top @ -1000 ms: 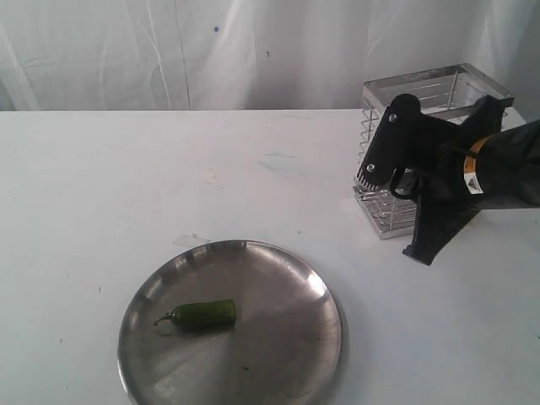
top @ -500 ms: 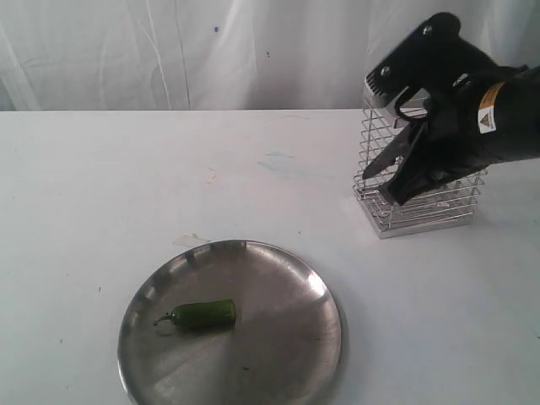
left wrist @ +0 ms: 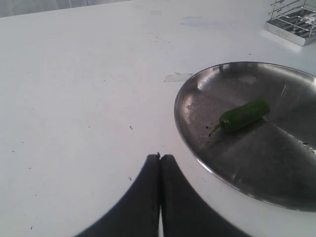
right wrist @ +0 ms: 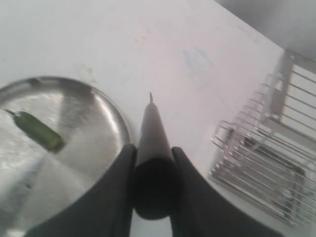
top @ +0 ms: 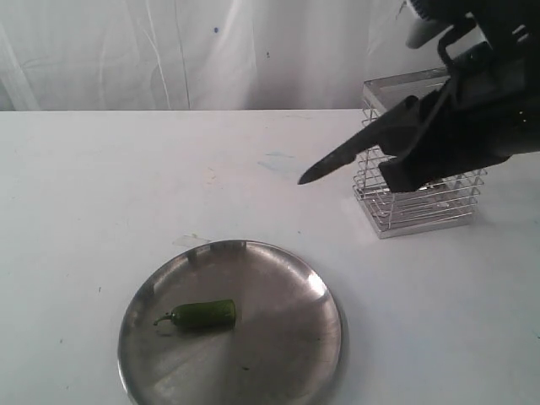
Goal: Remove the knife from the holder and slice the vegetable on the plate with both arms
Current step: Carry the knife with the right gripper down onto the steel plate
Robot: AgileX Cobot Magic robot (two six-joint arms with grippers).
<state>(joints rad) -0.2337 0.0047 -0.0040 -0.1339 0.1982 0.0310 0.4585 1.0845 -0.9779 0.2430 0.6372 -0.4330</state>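
Note:
The knife hangs in the air in front of the wire holder, its dark blade pointing down-left toward the plate. My right gripper is shut on its black handle. In the right wrist view the knife runs out from between the fingers of the right gripper. The green vegetable lies on the left part of the plate. My left gripper is shut on nothing, just off the plate's rim, with the vegetable beyond it. The left arm is out of the exterior view.
The holder stands at the back right of the white table, and only its corner shows in the left wrist view. A white curtain closes off the back. Faint stains mark the table between plate and holder.
The right arm has risen from the holder with the knife and swung it, so the blade now points out to the left. Plate and vegetable have not moved.

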